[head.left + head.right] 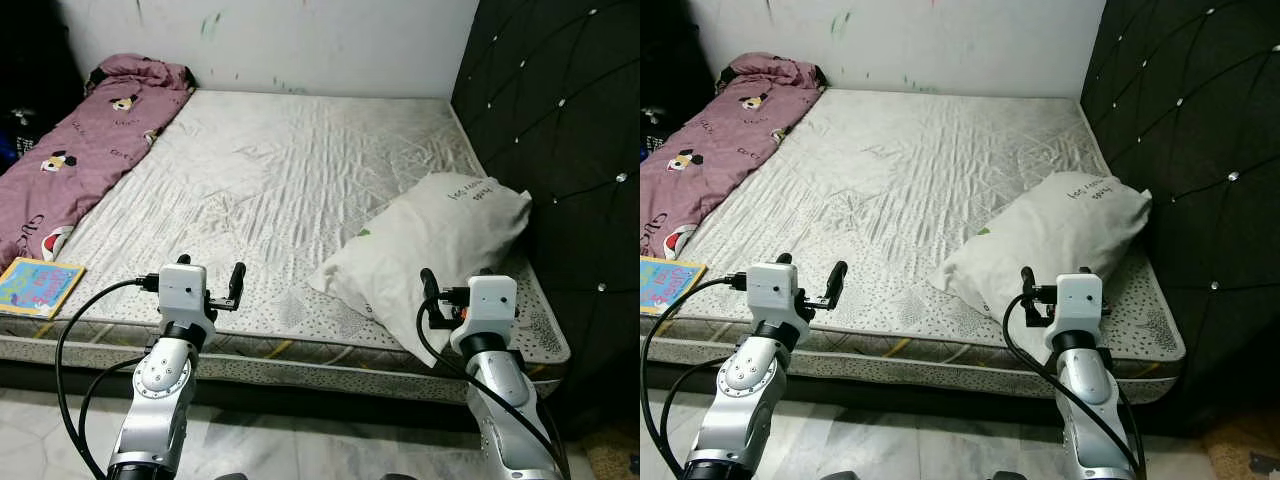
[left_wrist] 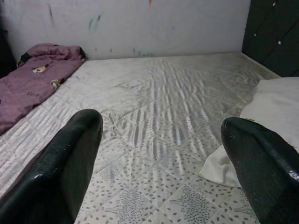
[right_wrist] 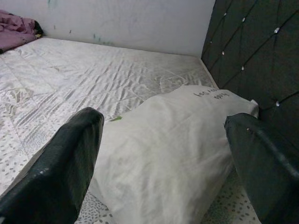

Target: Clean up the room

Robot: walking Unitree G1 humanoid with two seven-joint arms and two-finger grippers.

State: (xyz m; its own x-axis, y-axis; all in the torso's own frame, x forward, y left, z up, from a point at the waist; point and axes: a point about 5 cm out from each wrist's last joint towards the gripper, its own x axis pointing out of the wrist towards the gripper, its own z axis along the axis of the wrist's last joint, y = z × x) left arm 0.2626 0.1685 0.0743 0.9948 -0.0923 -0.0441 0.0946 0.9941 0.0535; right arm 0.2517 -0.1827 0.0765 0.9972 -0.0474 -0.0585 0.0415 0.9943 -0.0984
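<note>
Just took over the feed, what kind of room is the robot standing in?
Most likely a bedroom. A bare quilted mattress fills the view, with a white pillow lying against a dark tufted headboard and a pink cartoon-print blanket along the far side.

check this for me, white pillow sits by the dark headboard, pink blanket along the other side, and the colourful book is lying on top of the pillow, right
Not quite. The book lies at the mattress's near corner beside the pink blanket, far from the pillow; the left eye view shows it. The rest stands.
</note>
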